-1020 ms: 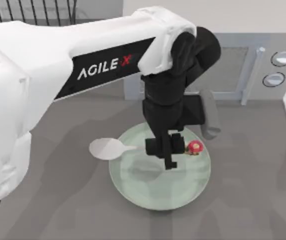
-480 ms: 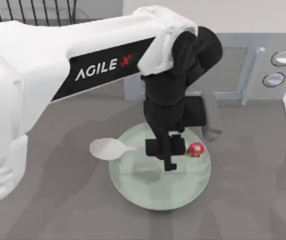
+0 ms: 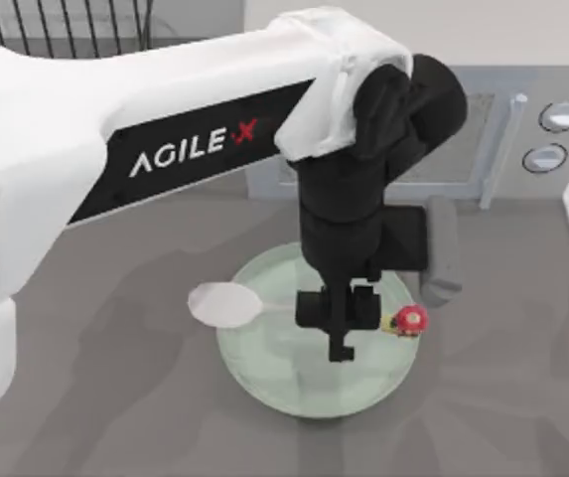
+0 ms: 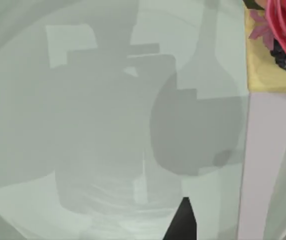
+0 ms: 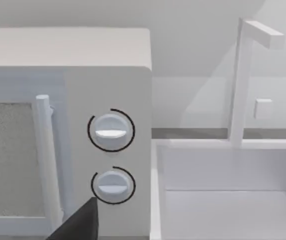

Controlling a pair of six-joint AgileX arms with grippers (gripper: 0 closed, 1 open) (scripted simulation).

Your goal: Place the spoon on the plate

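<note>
Left tool (image 3: pixel 339 320) points straight down, gripping spoon (image 3: pixel 226 304) over plate (image 3: pixel 264 373).

Left arm (image 3: pixel 115 139): bulky white glossy shell, rounded edges, wide at the near end and tapering toward the wrist. Black angled panel along its side with "AGILE X" in white letters, the X in red. White rounded cap (image 3: pixel 349 70) at the arm's end, meeting a black domed joint housing (image 3: pixel 418 99). Below that, a black boxy wrist block, matte, stepped in shape. Grey rounded tab (image 3: pixel 443 253) hangs off the wrist's side, smooth, no markings. Left gripper (image 3: pixel 340 338): black, squared body with a thin black finger sticking out below. Left wrist view: one black pointed fingertip (image 4: pixel 182 222). Right wrist view: dark grey wedge-shaped fingertip (image 5: pixel 80 225).
</note>
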